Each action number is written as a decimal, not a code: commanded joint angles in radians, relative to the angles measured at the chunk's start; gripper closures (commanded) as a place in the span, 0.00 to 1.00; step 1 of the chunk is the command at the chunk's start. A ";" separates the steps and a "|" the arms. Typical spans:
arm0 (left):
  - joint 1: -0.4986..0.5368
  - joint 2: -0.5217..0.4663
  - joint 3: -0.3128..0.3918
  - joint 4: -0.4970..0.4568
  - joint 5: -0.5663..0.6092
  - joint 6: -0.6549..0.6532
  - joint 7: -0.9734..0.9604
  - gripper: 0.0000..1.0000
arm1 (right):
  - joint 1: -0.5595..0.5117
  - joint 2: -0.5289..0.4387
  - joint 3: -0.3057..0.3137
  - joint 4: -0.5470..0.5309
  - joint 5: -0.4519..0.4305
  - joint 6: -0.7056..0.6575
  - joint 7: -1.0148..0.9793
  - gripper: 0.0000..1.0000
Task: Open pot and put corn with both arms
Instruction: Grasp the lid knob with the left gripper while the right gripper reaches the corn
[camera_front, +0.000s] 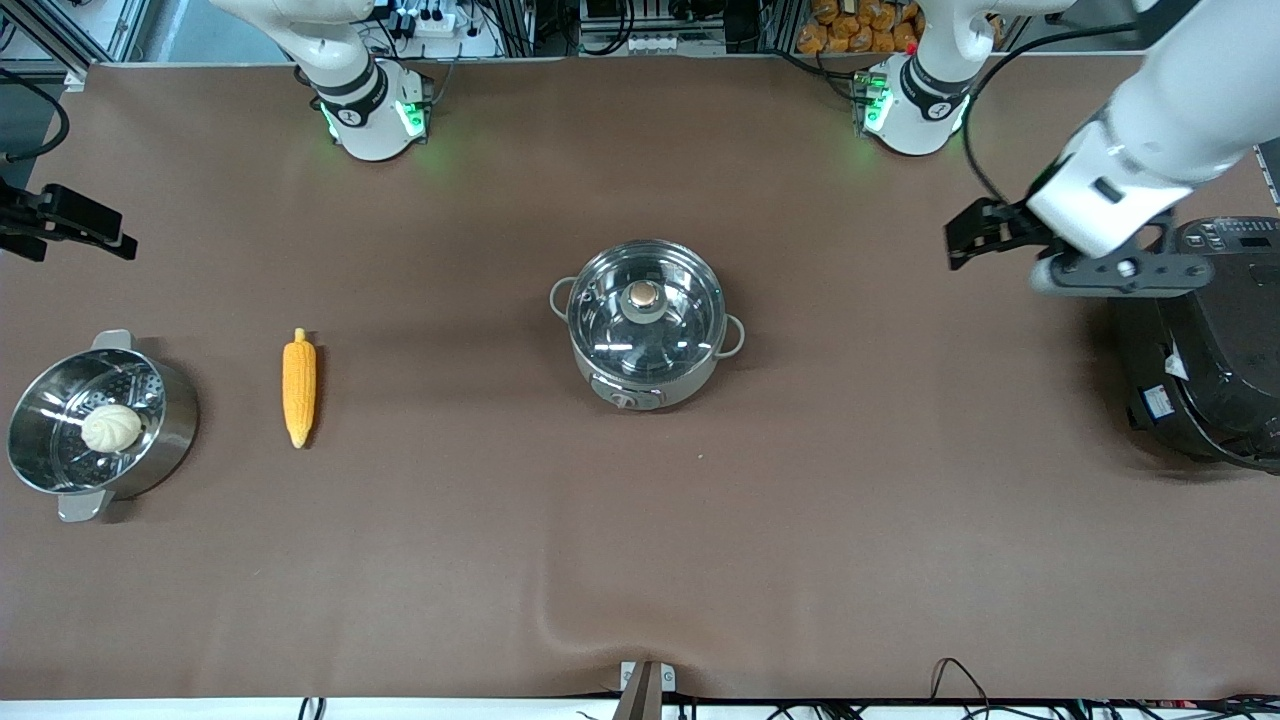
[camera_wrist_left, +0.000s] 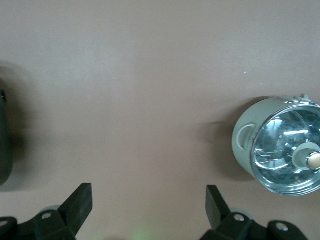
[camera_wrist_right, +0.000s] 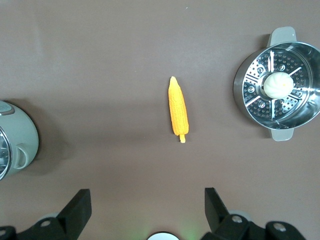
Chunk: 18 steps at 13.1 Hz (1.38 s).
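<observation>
You see the corn (camera_front: 299, 387) lying flat on the brown table (camera_front: 640, 560), toward the right arm's end. Its long axis runs between the robots' bases and the front camera, stem stub toward the bases and tapered tip toward the camera. Its surface is bumpy yellow-orange kernels.

The pot (camera_front: 648, 325) sits mid-table, well apart from the corn: round shiny steel, two small loop handles, a grey base with a knob facing the front camera. A glass lid (camera_front: 646, 318) with a round tan knob closes it.

Beside the corn stands a steel steamer pot (camera_front: 98, 425) with a perforated insert, holding a white bun (camera_front: 111, 428). A large black cooker (camera_front: 1205, 345) stands at the left arm's end; its panel writing is too small to read.

Your left end effector (camera_wrist_left: 149, 207) hangs over bare table beside the cooker, fingers spread wide, holding nothing. Your right end effector (camera_wrist_right: 147, 212) hangs over the table near the corn, likewise spread and empty.
</observation>
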 joint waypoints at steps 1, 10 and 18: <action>0.002 0.082 -0.081 0.055 -0.021 0.038 -0.104 0.00 | -0.012 -0.013 0.012 -0.042 -0.019 0.001 -0.004 0.00; -0.329 0.308 -0.150 0.053 0.064 0.333 -0.692 0.00 | -0.029 -0.159 0.012 -0.583 -0.052 0.522 -0.018 0.00; -0.467 0.437 -0.152 0.043 0.236 0.398 -0.862 0.00 | -0.092 -0.103 0.012 -0.985 -0.082 1.059 -0.117 0.00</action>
